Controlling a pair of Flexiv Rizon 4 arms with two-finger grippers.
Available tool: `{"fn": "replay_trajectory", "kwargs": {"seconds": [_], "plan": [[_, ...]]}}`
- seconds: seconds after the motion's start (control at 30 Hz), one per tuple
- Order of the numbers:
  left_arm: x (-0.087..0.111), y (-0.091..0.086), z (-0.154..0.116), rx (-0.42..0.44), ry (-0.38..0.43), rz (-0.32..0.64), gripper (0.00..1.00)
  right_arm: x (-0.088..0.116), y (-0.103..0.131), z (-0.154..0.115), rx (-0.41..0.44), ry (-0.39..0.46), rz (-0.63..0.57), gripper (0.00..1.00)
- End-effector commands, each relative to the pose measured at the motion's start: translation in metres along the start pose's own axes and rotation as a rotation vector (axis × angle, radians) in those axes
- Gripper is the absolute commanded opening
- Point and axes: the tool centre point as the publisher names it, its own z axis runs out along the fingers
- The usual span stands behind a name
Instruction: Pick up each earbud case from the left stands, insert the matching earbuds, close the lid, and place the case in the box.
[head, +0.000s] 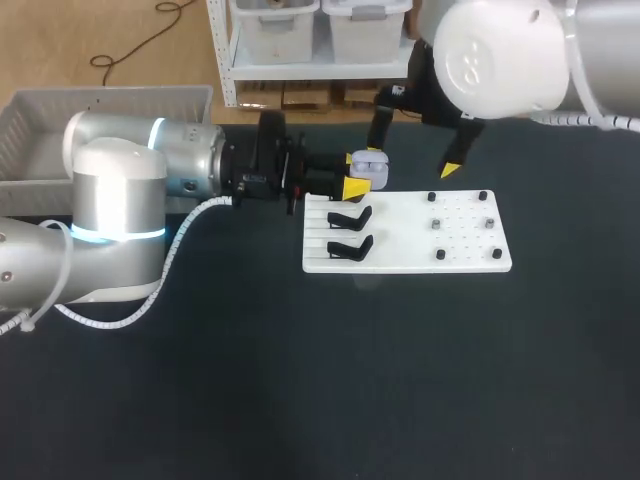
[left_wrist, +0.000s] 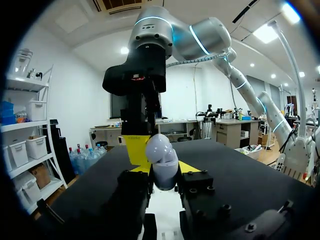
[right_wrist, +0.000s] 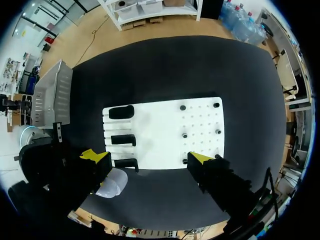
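The left gripper (head: 355, 172) is clamped on a smooth, glossy, rounded earbud case (head: 372, 163), held just above the far left corner of the flat white board (head: 400, 257). The case's domed lid stands tilted open. The right gripper (head: 414, 157) hangs just beside the case, its black yellow-tipped fingers spread wide apart. Curved black stands (head: 350, 216) sit on the board's left, small dark pegs (head: 437, 224) on its right. The bench (head: 400, 380) is dark and matte, and a slatted grey plastic box (head: 30, 105) sits at its far left.

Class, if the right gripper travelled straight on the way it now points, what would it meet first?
The right gripper would likely meet the white perforated board first, near a black stand; depth is unclear.
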Motion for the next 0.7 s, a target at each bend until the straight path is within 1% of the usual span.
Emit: {"fn": "replay_trajectory", "kwargs": {"seconds": [0.03, 0.13, 0.2, 0.27, 0.37, 0.53, 0.6, 0.7], "plan": [[0.000, -0.001, 0.000, -0.002, 0.000, 0.001, 0.00, 0.005, -0.003, -0.001, -0.007, -0.005, -0.002, 1.00], [0.000, -0.001, 0.000, -0.002, 0.000, 0.001, 0.00, 0.006, -0.004, -0.001, -0.023, 0.010, -0.002, 1.00], [0.000, -0.001, 0.000, -0.002, 0.000, 0.001, 0.00, 0.006, -0.004, 0.000, -0.018, -0.003, 0.002, 1.00], [0.000, -0.001, 0.000, -0.002, 0.000, 0.001, 0.00, 0.005, -0.006, -0.001, -0.035, -0.055, 0.020, 1.00], [0.000, -0.001, 0.000, -0.002, 0.000, 0.001, 0.00, 0.002, -0.013, -0.009, -0.096, -0.122, 0.042, 1.00], [0.000, -0.001, 0.000, -0.002, 0.000, 0.001, 0.00, -0.004, -0.040, -0.027, -0.168, -0.213, 0.092, 1.00], [0.000, -0.001, 0.000, -0.002, 0.000, 0.001, 0.00, -0.005, -0.055, -0.030, -0.180, -0.227, 0.104, 1.00], [0.000, -0.001, 0.000, -0.002, 0.000, 0.001, 0.00, -0.005, -0.079, -0.027, -0.182, -0.234, 0.120, 1.00]]}}
